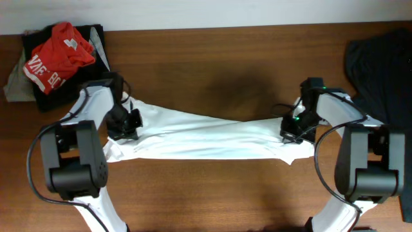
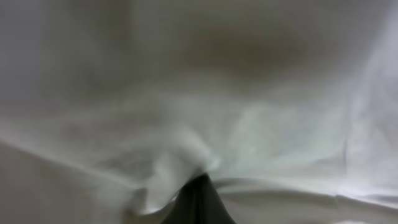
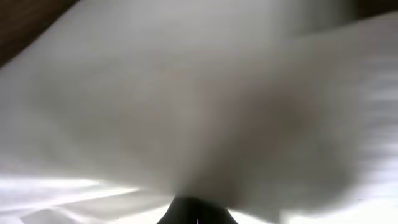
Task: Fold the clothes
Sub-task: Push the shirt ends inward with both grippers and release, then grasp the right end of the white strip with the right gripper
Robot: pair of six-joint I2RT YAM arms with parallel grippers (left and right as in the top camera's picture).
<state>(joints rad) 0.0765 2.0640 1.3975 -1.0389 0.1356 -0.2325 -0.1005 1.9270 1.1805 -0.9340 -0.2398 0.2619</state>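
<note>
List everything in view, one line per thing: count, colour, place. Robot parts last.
white shirt: one, white, stretched across mid-table between both grippers.
red garment: one, red with white lettering, far-left corner, atop black garment.
black garment: one, black, far-left corner.
greyish cloth: one, grey-beige, left edge beside the black garment.
dark garment: one, dark slate, far-right edge.
table: one, brown wood.
left gripper: one, black, clamping shirt's left end.
right gripper: one, black, clamping shirt's right end.
</note>
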